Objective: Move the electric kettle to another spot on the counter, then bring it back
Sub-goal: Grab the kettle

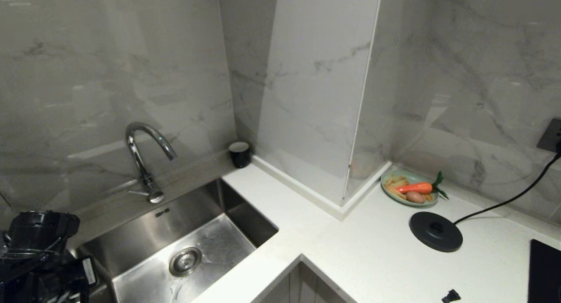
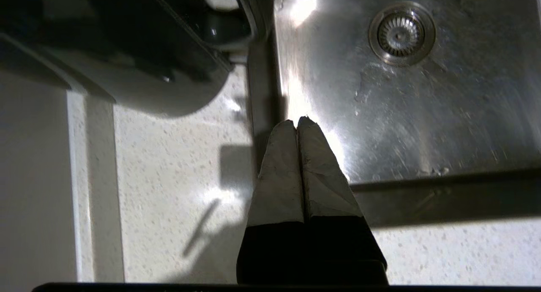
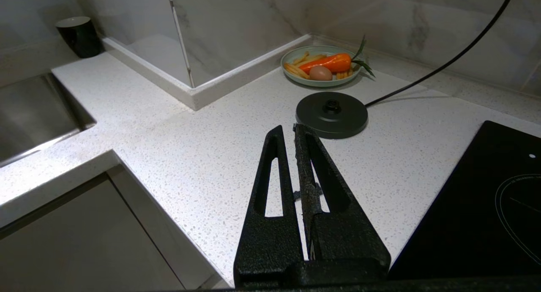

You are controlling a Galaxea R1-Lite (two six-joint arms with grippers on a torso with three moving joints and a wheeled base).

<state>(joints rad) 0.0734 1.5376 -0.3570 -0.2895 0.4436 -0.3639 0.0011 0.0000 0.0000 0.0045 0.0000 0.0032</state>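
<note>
L gripper point(image 2: 298, 122): jaws were pressed flat together, nothing held betw. them. It was hung over the front corner of the sink point(image 2: 444, 127), where steel meets the speckled counter point(image 2: 169, 178). A dark rounded shape was seen nearby in the L wrist view; it was the kettle.

R gripper point(image 3: 291, 129): jaws were likewise closed and empty, parked above the counter, w/ the round base disc point(image 3: 331, 114) just beyond the tips, its cord point(image 3: 422, 74) run off to the wall.

The kettle was not found on the disc, but beside the sink, at the lower left of the head view. It was judged to be rigid, smooth-walled and prob. slippery, heavier if filled, so the loop handle was reckoned the place to be gripped, w/ the body kept upright
</note>
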